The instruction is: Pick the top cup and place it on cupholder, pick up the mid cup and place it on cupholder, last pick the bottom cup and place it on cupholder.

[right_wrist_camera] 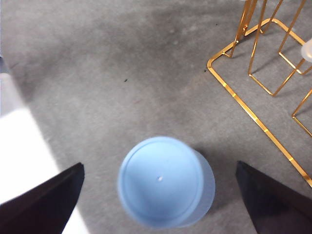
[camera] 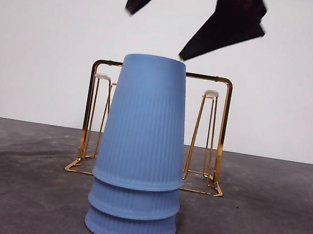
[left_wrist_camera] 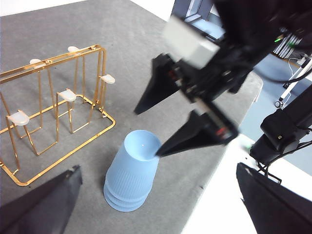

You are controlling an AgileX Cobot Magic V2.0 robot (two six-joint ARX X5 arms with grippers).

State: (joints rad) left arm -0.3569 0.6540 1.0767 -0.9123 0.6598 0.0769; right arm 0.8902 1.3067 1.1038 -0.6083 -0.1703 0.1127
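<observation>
- The table [camera: 10,189] is a dark grey, mottled surface running back to a white wall [camera: 37,46] with two sockets high up.
- The cupholder [camera: 222,132] stands upright on the table behind the cups, a gold wire rack with a rectangular base, an arched top bar and white-capped pegs; every peg in sight is bare. In the left wrist view it [left_wrist_camera: 53,92] sits just beside the stack, not touching it.
- The stack of cups [camera: 141,150] is three pale blue ribbed cups, nested upside down, in the foreground centre of the front view. The top cup [camera: 145,121] covers most of the two below; only the rims of the mid cup [camera: 133,203] and the bottom cup [camera: 129,230] show.
- The right gripper [left_wrist_camera: 148,131] hangs above the stack with its jaws spread wide apart, holding nothing. One fingertip [left_wrist_camera: 163,152] sits over the rim of the top cup's flat base in the left wrist view; the other is over bare table towards the rack. In the right wrist view the top cup [right_wrist_camera: 163,180] lies centred between the two jaws, well clear of both. The front view shows the tips above the cup, not touching it.
- The left gripper [left_wrist_camera: 161,204] is held back and higher, jaws wide apart and empty, with the stack between them at a distance.
</observation>
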